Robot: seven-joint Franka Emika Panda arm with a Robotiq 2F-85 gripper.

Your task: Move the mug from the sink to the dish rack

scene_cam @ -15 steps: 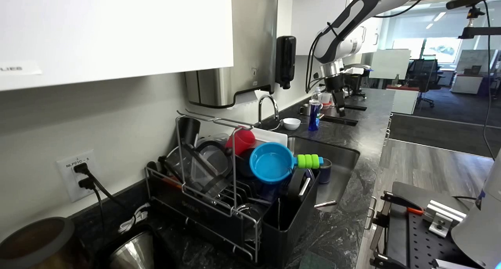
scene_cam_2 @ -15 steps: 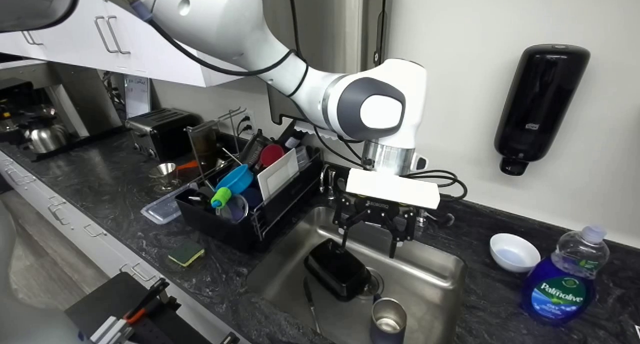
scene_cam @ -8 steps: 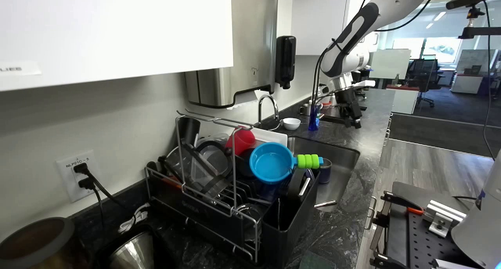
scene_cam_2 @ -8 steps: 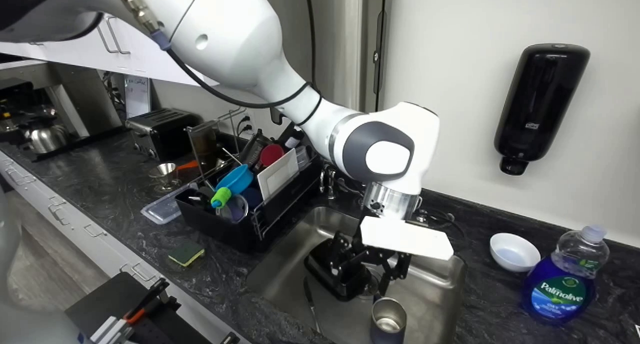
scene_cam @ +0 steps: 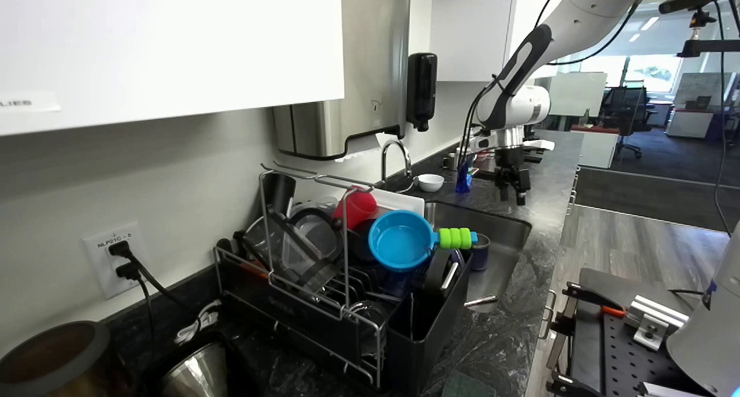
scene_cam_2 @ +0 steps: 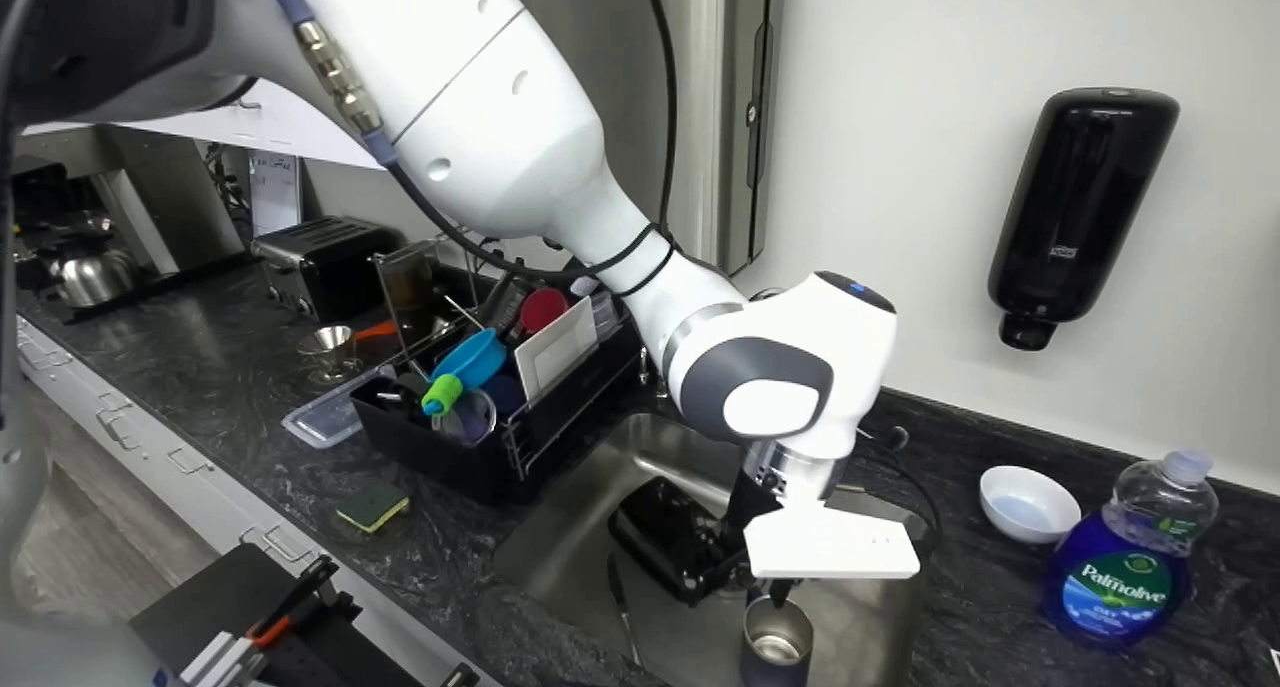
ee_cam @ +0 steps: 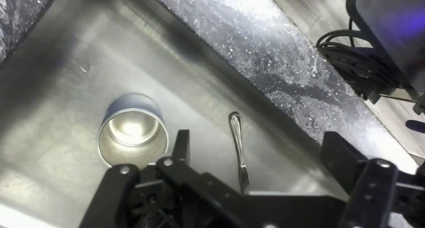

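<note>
As the arm (scene_cam_2: 550, 167) slants downward, its tool (ee_cam: 259, 150) hangs near the mug (ee_cam: 132, 131) with fingers (ee_cam: 182, 147) apart.

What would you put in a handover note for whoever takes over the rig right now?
Claw: open, holding nothing, above the sink.
Mug: upright on the sink floor; in the wrist view it sits outside the open jaws.
Dish rack: on the counter beside the sink, already crowded.
Done: claw is over the sink; mug not yet gripped.
Left: line up on the mug, grip, lift, set it in the rack. Finding room there may be tricky.
</note>
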